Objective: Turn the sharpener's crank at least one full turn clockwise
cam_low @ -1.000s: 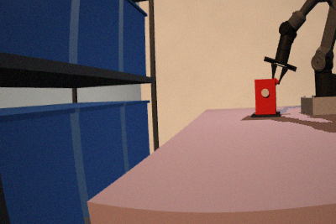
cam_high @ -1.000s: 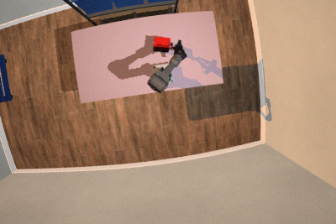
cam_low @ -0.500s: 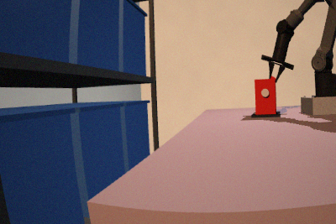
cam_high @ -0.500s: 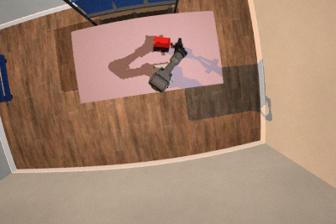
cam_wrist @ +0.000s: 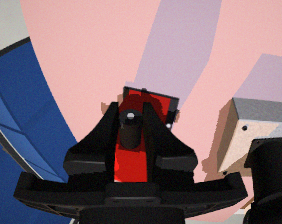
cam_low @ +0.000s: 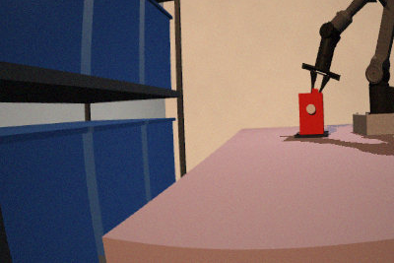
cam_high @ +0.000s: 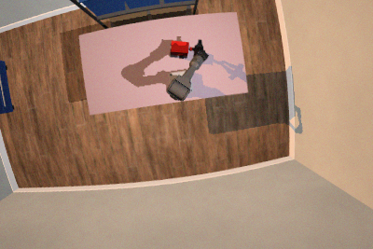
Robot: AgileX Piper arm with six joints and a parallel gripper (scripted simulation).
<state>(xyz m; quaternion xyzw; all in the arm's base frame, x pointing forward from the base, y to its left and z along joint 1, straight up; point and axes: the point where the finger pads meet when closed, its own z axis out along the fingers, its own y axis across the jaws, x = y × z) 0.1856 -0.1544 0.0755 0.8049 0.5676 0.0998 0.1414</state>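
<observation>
- Sharpener (cam_high: 178, 48): red box, upright on a dark foot plate, on the pink bench (cam_high: 117, 86) toward the far long edge, nearer the right short edge than the left as the top view shows it. Arm base (cam_high: 179, 89) sits near the opposite long edge, just inside it.
- Gripper (cam_wrist: 131, 137): comes down from above onto the sharpener's crank side. Fingers partly closed and clamped on a small dark knob, taken to be the crank handle (cam_wrist: 131, 132). In the wrist view the knob sits between the two fingers, with red body visible beneath.
- Exterior view: fingertips meet just at the sharpener's top edge (cam_low: 315, 91); the crank's end shows just above the body from that side.
- Step in hand (judgement): the cranking stroke, handle gripped. How much of the turn is done cannot be told from these views.
- Next move calls for: carrying the handle along its circle about the crank axis, clockwise seen from the crank side, keeping the clamp steady.
- Risk (judgement): a path off the circle could pull the knob out or shove the sharpener along the bench.
</observation>
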